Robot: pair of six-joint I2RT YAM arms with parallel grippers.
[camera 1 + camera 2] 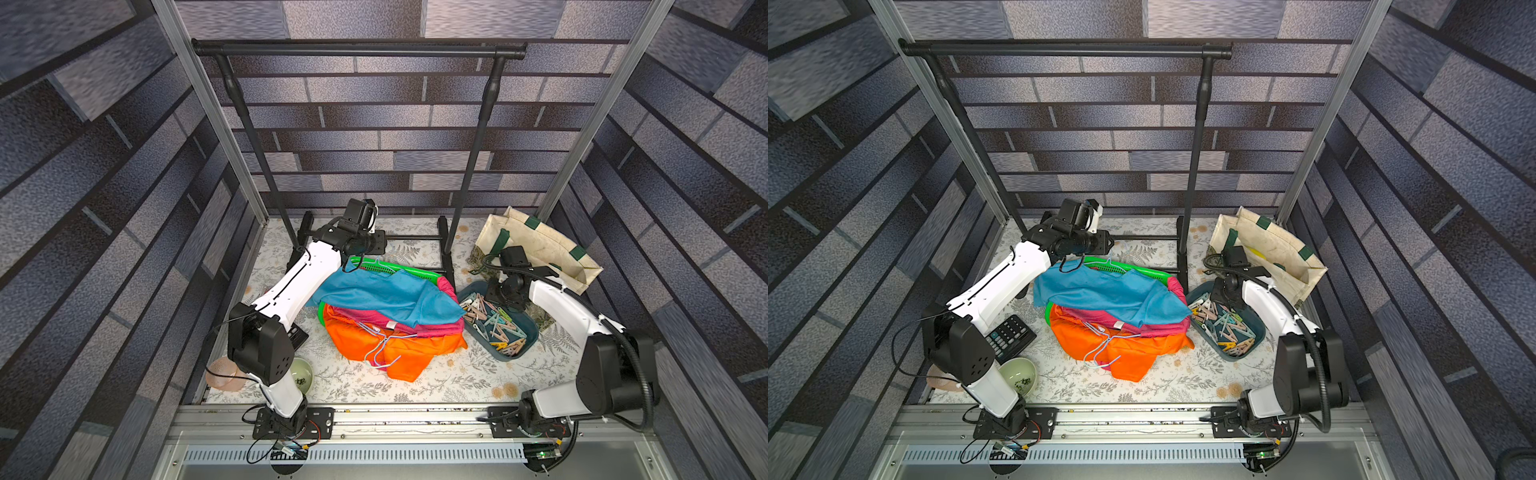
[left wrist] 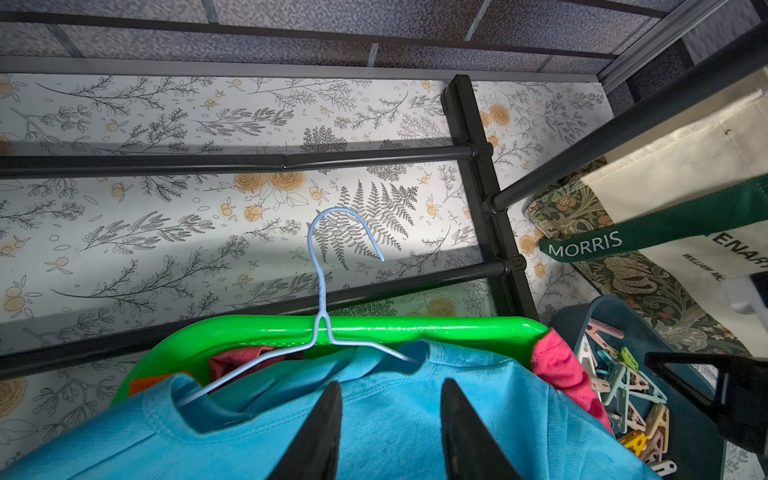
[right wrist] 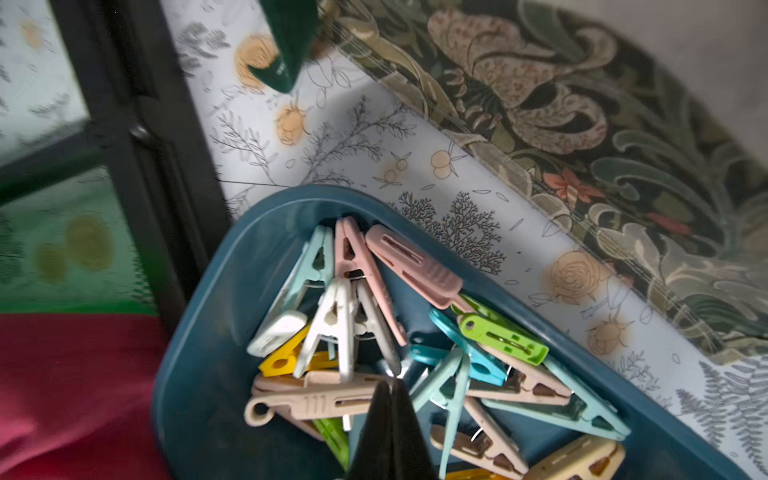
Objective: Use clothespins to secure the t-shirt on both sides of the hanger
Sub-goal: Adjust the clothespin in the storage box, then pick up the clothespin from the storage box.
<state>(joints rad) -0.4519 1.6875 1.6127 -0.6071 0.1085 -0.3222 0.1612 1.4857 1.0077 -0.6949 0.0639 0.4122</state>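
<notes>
Left gripper (image 2: 390, 382) released, jaws parted with nothing between them, poised just above the blue t-shirt (image 2: 249, 436) near its collar. Right gripper (image 3: 388, 388) clenched tight, tips down among the clothespins (image 3: 357, 328) heaped in the dark blue tray (image 3: 199, 332); cannot tell whether any pin is pinched. Running into the shirt's neck opening, a pale blue wire hanger (image 2: 320, 266), hook free beyond the rim of the green basket (image 2: 436, 328), shoulders partly hidden under cloth. Just beside the tray, a cream tote bag (image 2: 685, 166): reads "MORRIS" in white on its green strap (image 2: 586, 247); further lettering cut off, only "ENAR" and "WILLIAM M" legible. In a top view, partly hidden behind the left arm, a black calculator (image 1: 1011, 336), key markings too small to read. Beneath the shirt, a pink garment (image 2: 552, 357) and an orange garment (image 1: 365, 340), partly covered.
</notes>
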